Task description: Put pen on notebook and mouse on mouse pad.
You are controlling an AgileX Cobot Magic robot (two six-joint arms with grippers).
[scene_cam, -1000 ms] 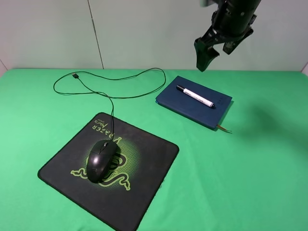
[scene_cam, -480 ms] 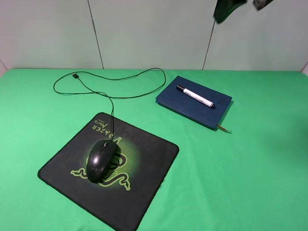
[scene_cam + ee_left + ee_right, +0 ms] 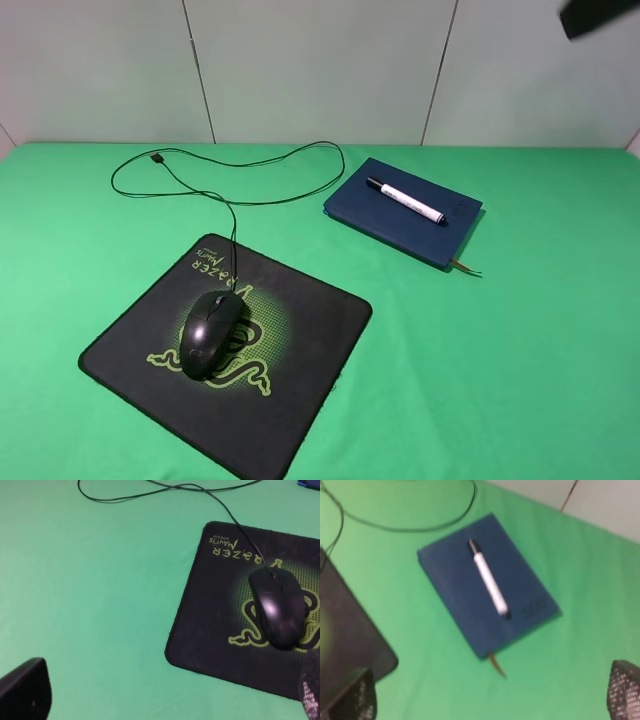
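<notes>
the pen [image 3: 407,202] lies flat on the notebook [image 3: 404,212], slantwise across the blue cover, with its black cap toward the cable side. the notebook is closed and sits on the green desk [image 3: 520,350], toward the far right of the high view, and a ribbon tail pokes out from its near corner. in the right wrist view the pen [image 3: 489,580] rests wholly within the cover of the notebook [image 3: 485,582], touching nothing else.

the mouse [image 3: 210,332] sits on the mouse pad [image 3: 300,380], over the green snake logo, inside the pad's edges. its cable [image 3: 230,165] runs off the far edge of the pad and loops across the desk, ending in a plug at the far left. the left wrist view shows the mouse [image 3: 278,607] on the mouse pad [image 3: 200,630] with the green lettering beside it.

the pad and the notebook are well apart, with bare green cloth between them.

the left gripper [image 3: 165,700] has its fingers spread wide, at the edges of its own view, and holds nothing. the right gripper [image 3: 490,695] is likewise spread wide and empty, high above the notebook; in the high view only a dark piece of that arm [image 3: 597,14] shows at the top right corner.
</notes>
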